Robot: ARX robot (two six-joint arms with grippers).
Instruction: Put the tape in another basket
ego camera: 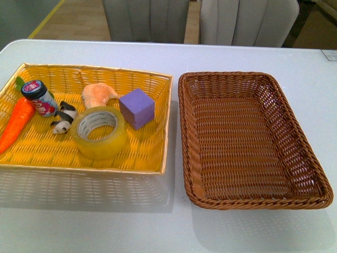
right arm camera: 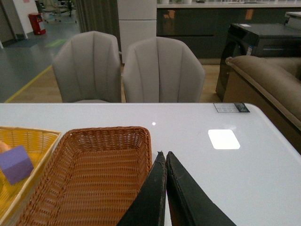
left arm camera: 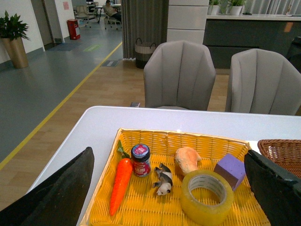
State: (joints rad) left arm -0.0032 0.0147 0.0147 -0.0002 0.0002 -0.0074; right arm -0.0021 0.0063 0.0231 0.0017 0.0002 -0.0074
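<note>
The tape point(ego camera: 105, 145), a wide yellowish roll with a white printed core, lies flat in the yellow basket point(ego camera: 84, 169) near its front right part. In the left wrist view the tape point(left arm camera: 202, 213) sits below and between my spread fingers. My left gripper point(left arm camera: 170, 151) is open, hovering well above the yellow basket and holding nothing. The brown wicker basket point(ego camera: 237, 142) stands empty to the right of the yellow one. My right gripper point(right arm camera: 163, 153) is shut on nothing, above the table beside the brown basket point(right arm camera: 94, 174). Neither arm shows in the front view.
Sharing the yellow basket with the tape are a carrot point(ego camera: 16, 124), a small jar point(ego camera: 39, 97), a toy panda point(ego camera: 64, 117), a pale orange shell-like toy point(ego camera: 97, 94) and a purple cube point(ego camera: 137, 108) close to the tape. Two grey chairs point(ego camera: 147, 18) stand past the table's far edge.
</note>
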